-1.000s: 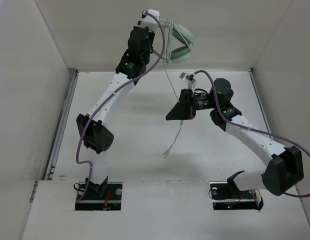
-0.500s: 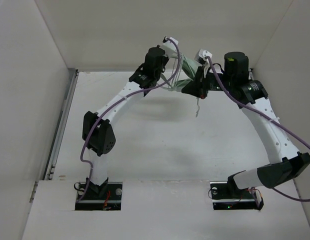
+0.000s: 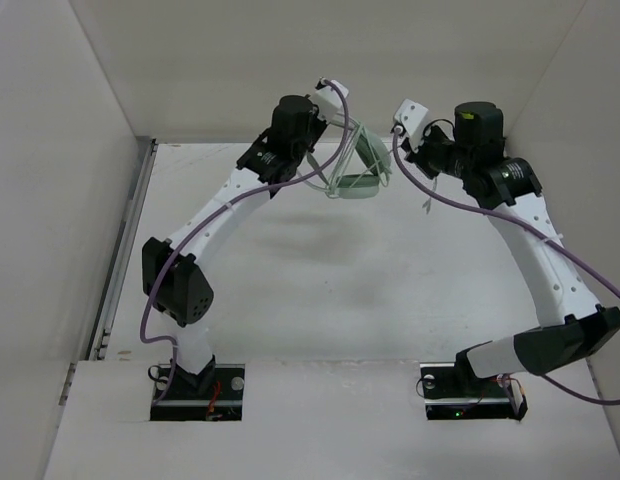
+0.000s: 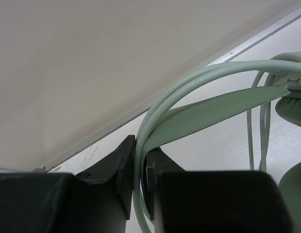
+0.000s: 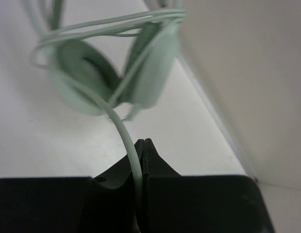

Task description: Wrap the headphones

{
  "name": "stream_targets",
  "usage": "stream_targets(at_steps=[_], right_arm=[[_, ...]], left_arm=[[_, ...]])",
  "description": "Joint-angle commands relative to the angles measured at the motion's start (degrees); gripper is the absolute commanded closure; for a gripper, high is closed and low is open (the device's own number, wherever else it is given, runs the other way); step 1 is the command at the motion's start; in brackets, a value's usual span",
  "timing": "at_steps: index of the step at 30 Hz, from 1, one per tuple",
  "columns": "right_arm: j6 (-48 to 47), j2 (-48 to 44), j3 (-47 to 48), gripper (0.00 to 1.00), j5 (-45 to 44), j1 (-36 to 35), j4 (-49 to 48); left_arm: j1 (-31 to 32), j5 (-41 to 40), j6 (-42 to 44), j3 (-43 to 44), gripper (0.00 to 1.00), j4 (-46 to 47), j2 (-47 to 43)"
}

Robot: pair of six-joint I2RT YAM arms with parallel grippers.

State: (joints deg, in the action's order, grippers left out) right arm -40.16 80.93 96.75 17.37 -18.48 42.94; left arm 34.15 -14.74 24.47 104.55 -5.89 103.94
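Two robot arms hold a pair of mint-green headphones (image 3: pixel 358 172) in the air just in front of the back wall (image 3: pixel 390 50), above the far part of the white desk (image 3: pixel 320 290). No part of the set touches the desk.

The left end effector (image 4: pixel 141 167) is clamped tight on the headphones at the headband (image 4: pixel 213 109). Its two dark fingers (image 4: pixel 122 165) are pressed together, with the thin green band and a rounded strand beside it caught between them. From that grip the band arches away from the back wall and the two ear cups (image 5: pixel 80 73) hang below it, close together and face to face.

The right end effector (image 5: pixel 142 151), raised about as near to the back wall as the left one, is closed to a slit on the thin pale cable (image 5: pixel 125 133). The cable rises from between its fingertips and curves up to the cups. Several loops of it lie across the top of the cups and around them. In the overhead view a short loose piece of the cable dangles beneath the right wrist.

Both arms reach up and inward toward the back wall, their purple cables (image 3: pixel 510 225) trailing along them. The headphones hang between the two wrists, nearer the left one.
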Motion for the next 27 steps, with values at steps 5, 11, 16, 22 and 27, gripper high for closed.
stream_targets(at_steps=[5,11,16,22,27], right_arm=[[-4.4,-1.2,-3.0,0.95,-12.3,0.9,-20.6],[-4.3,1.8,-1.0,0.94,-12.4,1.1,-24.7],[-1.1,3.5,-3.0,0.91,-11.3,4.7,-27.1],[11.0,5.2,-6.4,0.88,-1.2,11.5,-28.4],[25.2,6.5,-6.9,0.85,13.2,15.6,-29.8]], left_arm=[[4.6,8.1,-5.5,-2.8,0.97,-0.8,-7.4],[6.9,11.7,-7.9,-3.9,0.97,-2.3,-8.9],[7.3,14.1,-10.9,-2.3,0.97,-3.3,-10.6],[7.2,19.5,-16.4,3.0,0.97,-4.7,-11.8],[7.5,25.4,-22.1,8.5,0.97,-5.4,-11.0]])
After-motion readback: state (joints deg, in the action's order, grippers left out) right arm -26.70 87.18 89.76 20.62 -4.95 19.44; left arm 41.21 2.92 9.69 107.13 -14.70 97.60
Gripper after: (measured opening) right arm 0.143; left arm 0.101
